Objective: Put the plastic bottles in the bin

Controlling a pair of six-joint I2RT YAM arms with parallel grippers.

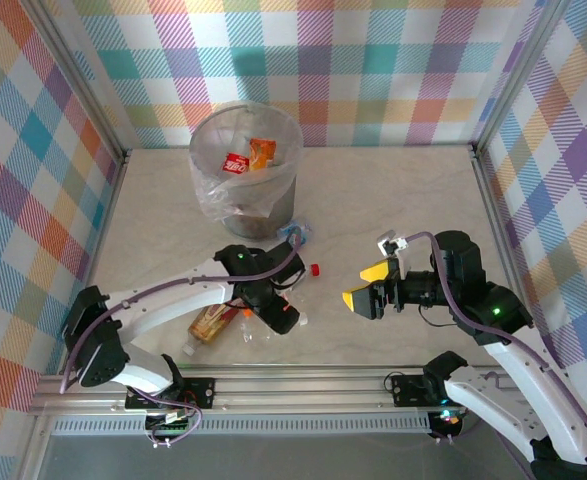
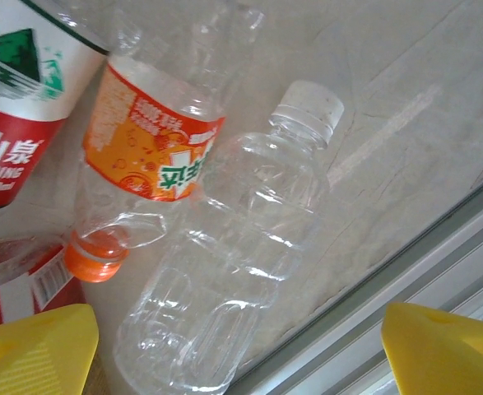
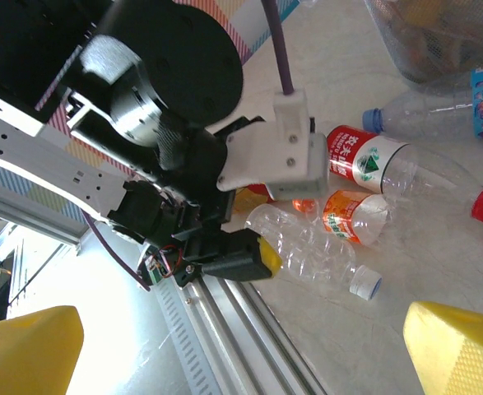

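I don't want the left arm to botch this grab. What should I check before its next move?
1. The left gripper is open: ok.
2. The clear bottle lies between the jaws: ok.
3. The orange-label bottle is clear of the grasp: not ok, it lies against the clear bottle.
4. The left gripper is low enough to close: not ok, it is still too high.
5. The bin is upright, with room: ok.
6. The right gripper is out of the way: ok, open and empty.

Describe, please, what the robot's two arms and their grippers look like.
Both the left arm and the right arm have white links, black joints and a purple cable running alongside, plus a small green light. The left gripper and right gripper carry yellow fingertips.
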